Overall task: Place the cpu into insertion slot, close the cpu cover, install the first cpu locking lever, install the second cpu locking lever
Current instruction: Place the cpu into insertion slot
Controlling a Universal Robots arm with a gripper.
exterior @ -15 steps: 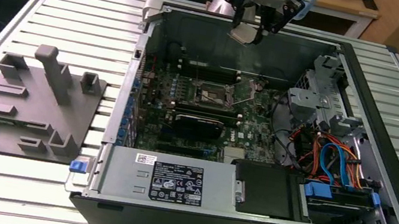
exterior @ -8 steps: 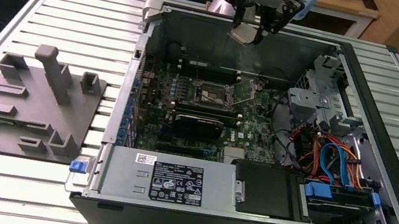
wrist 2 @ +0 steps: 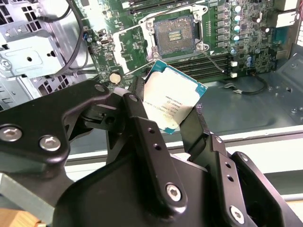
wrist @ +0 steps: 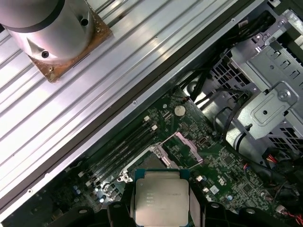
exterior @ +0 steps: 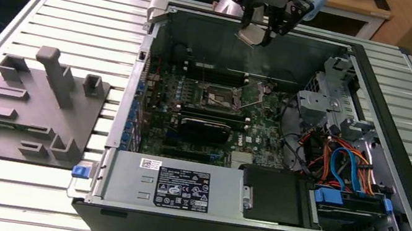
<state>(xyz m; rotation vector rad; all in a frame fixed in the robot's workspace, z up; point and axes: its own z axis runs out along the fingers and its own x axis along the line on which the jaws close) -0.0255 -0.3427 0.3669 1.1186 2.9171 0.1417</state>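
My gripper hangs above the far wall of the open computer case and is shut on the cpu. The cpu is a square chip with a silvery top and a green edge, pinched at two opposite sides by the black fingers. In the first wrist view, the cpu sits between the gripper tips. The insertion slot lies bare on the green board, some way below the chip; it is also in the exterior view. The cpu cover stands raised beside it.
The black case rests on a ribbed metal table. A grey fixture block with pegs stands at the exterior view's left. Inside are a power supply, a metal drive cage, coloured cables and a black card.
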